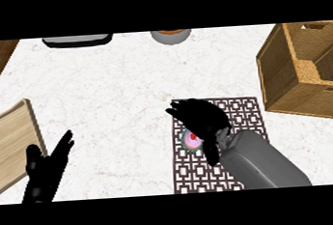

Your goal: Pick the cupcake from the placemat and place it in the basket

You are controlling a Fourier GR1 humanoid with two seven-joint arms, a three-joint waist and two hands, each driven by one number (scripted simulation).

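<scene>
Hovering over the cupcake point(192, 139) on the placemat point(242, 110), the right hand point(198, 116) doesn't grip it yet; basket point(290, 73) beyond, left hand point(46, 172) open.

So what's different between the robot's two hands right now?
The right hand hangs over the patterned placemat, fingers extended above and beside the pink cupcake, while the left hand sits off the mat near the view's lower left. The right hand partly hides the cupcake; the left hand is open, fingers straight and pointing up, holding nothing. The right hand is at work, the left hand resting. Both are black.
</scene>
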